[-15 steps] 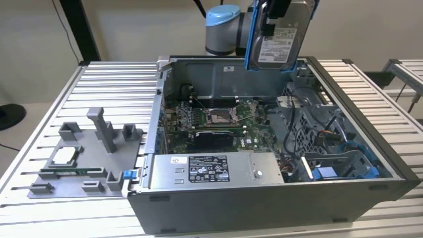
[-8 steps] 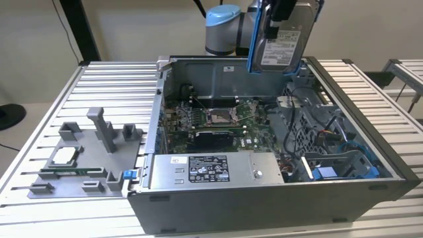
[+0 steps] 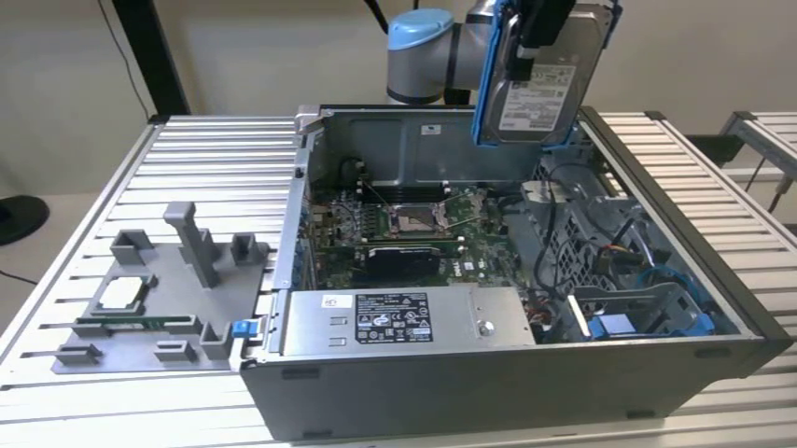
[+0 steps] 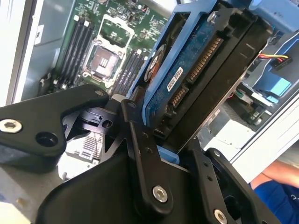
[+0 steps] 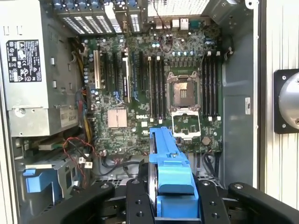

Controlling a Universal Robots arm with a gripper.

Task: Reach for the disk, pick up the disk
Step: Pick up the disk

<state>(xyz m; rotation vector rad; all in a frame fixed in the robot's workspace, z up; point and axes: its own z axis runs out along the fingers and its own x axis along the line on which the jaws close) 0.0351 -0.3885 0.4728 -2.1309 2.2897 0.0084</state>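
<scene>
The disk hangs upright in the air above the back right corner of the open computer case. Its silver face with a white label looks toward the exterior camera, and a blue frame runs along its edges. My gripper is shut on its upper end. In the second wrist view the disk shows its blue circuit side and connector, clamped between the black fingers. In the first wrist view its blue frame edge sticks out from between the fingers, over the motherboard.
Inside the case are the processor socket, a grey power supply box with a sticker and blue drive bays. A grey fixture plate lies on the slatted table at the exterior view's left. A person's blue sleeve is nearby.
</scene>
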